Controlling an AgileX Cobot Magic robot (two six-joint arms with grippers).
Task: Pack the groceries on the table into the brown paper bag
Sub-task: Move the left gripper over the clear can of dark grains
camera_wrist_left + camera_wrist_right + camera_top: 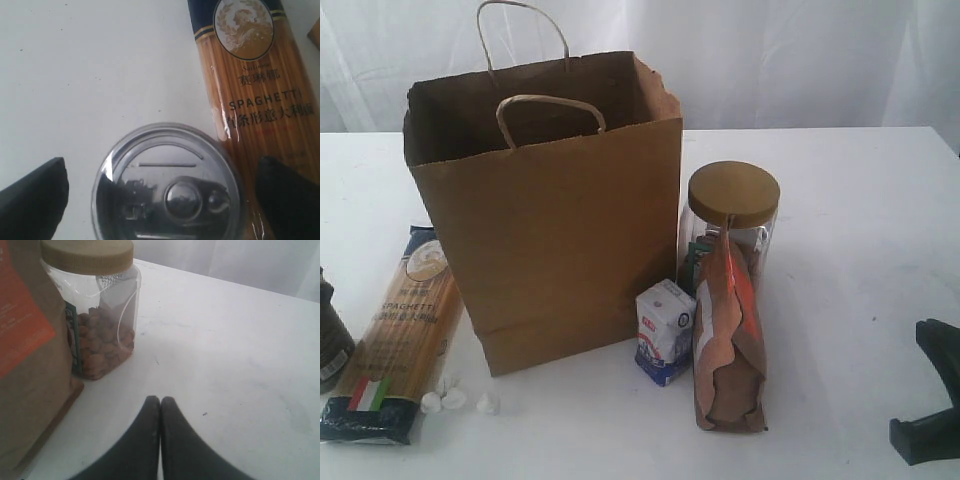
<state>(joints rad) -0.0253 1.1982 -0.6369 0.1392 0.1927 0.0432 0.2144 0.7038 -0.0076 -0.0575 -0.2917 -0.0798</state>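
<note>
On a white tabletop (pixel 850 200), the bag (pixel 550 220) stands open near the middle. Left jaws gape astride the dark jar (pixel 167 190), just beside the spaghetti (pixel 260 100); right jaws sit closed, empty.

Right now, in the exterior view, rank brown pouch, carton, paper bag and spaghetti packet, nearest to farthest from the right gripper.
1. brown pouch, right of centre
2. carton, just left of the pouch
3. brown paper bag, centre-left
4. spaghetti packet, far left
</note>
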